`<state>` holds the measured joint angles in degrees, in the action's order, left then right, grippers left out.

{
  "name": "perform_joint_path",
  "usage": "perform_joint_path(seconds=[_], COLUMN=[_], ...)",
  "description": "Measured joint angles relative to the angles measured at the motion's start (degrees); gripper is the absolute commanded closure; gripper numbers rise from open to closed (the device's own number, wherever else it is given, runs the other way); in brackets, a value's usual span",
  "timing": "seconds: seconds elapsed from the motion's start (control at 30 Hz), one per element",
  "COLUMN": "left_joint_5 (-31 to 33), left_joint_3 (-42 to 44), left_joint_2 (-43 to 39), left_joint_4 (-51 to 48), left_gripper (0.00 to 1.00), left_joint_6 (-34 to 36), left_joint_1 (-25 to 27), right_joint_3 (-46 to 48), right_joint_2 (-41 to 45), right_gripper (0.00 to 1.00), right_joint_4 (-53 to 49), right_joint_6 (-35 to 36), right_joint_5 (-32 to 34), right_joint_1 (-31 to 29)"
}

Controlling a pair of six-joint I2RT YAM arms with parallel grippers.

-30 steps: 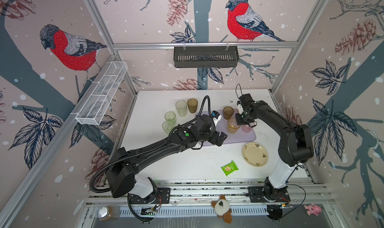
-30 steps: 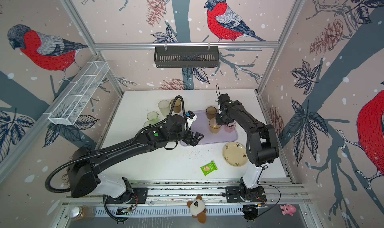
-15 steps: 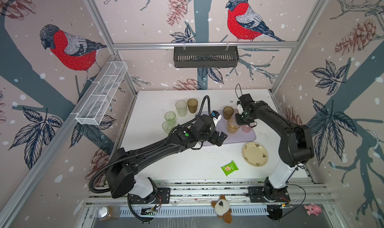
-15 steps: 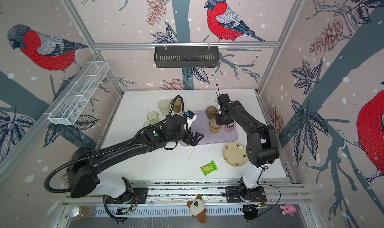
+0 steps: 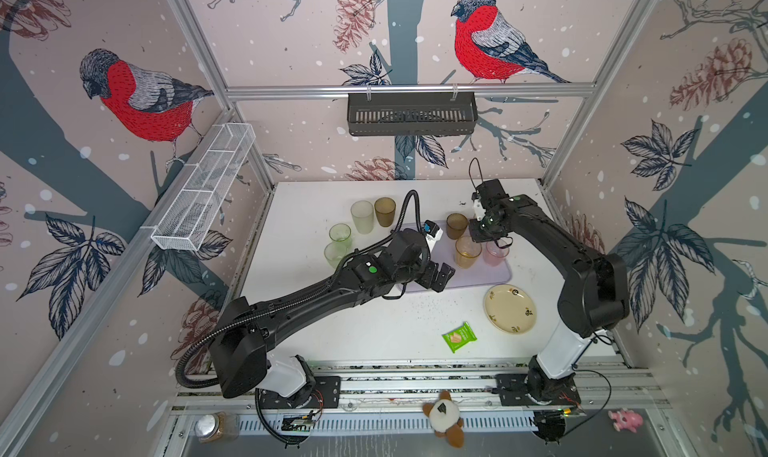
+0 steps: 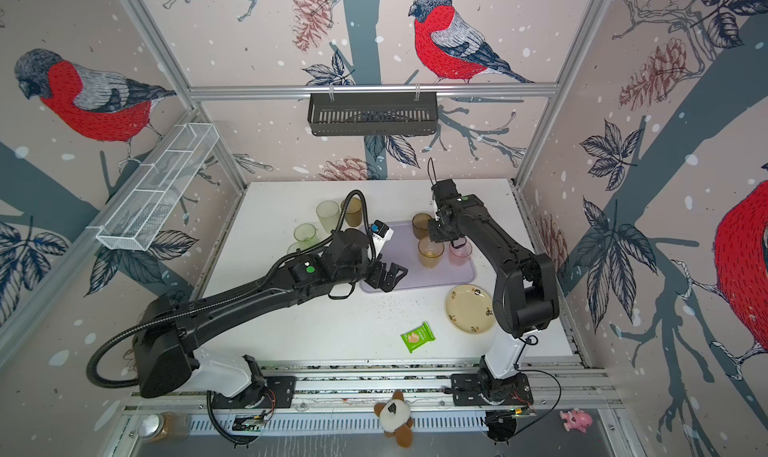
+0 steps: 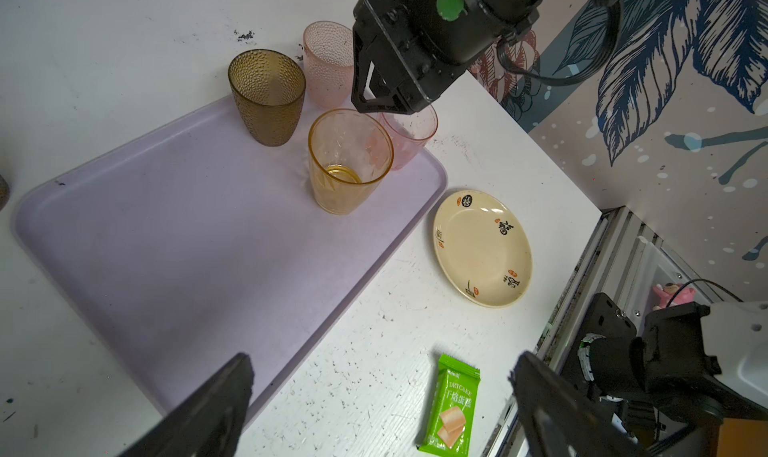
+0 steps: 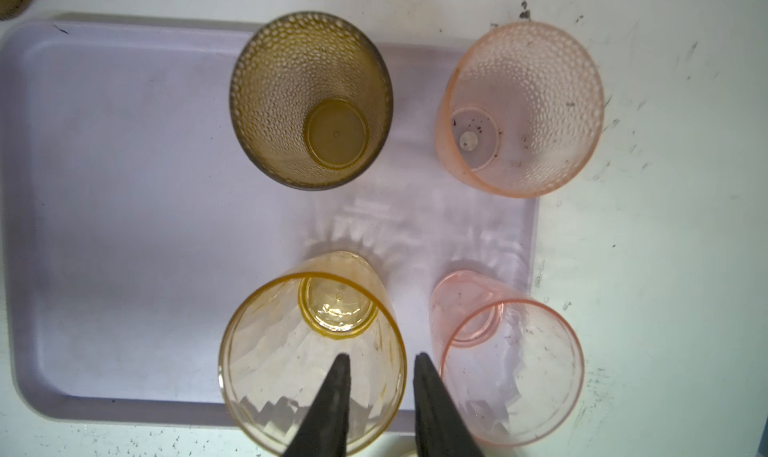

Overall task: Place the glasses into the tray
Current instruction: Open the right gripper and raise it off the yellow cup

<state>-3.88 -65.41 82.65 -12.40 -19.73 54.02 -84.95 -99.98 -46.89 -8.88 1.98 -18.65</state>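
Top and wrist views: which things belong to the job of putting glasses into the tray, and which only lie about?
Job: tray, amber glass, smooth pink glass, dotted pink glass, two brown glasses, two green glasses, frosted glass.
Lying about: plate, snack packet, basket, wire rack, plush toy.

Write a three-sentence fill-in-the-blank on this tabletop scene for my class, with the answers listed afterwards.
1. The amber glass stands upright on the lilac ____.
2. The snack packet is coloured ____.
3. The left hand hovers empty, its jaws wide ____.
Answers: tray; green; open.
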Motion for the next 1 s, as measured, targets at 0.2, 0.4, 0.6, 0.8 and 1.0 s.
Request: perform_joint_path(seconds=[0.2, 0.4, 0.6, 0.8, 1.0], left_joint_5=[0.96, 0.98, 0.81, -0.28, -0.44], left_joint_3=[-0.66, -1.07, -1.01, -1.95, -7.93], left_joint_2=[-0.83, -2.45, -5.40, -7.23, -5.90], left_joint_4=[-0.76, -1.75, -3.10, -5.77, -11.17], left_gripper=[0.03, 0.02, 0.02, 0.03, 0.03], left_joint_6=[-1.40, -3.43, -6.38, -9.01, -9.20], left_joint_1=[0.00, -1.03, -4.17, -8.66, -12.07], right_joint_3=[-0.85, -0.09, 0.66, 1.75, 2.69], right_joint_2=[2.10, 3.93, 6.32, 8.70, 11.58], right_gripper=[0.65, 0.59, 0.52, 0.42, 0.30], right_joint_4=[0.72, 1.18, 3.39, 4.74, 6.95], right_joint_6=[0.00, 0.02, 0.02, -0.07, -0.42], right_joint_5=[0.15, 0.09, -0.20, -0.63, -1.51], right_joint_1=[-2.75, -5.01, -7.23, -8.94, -10.23])
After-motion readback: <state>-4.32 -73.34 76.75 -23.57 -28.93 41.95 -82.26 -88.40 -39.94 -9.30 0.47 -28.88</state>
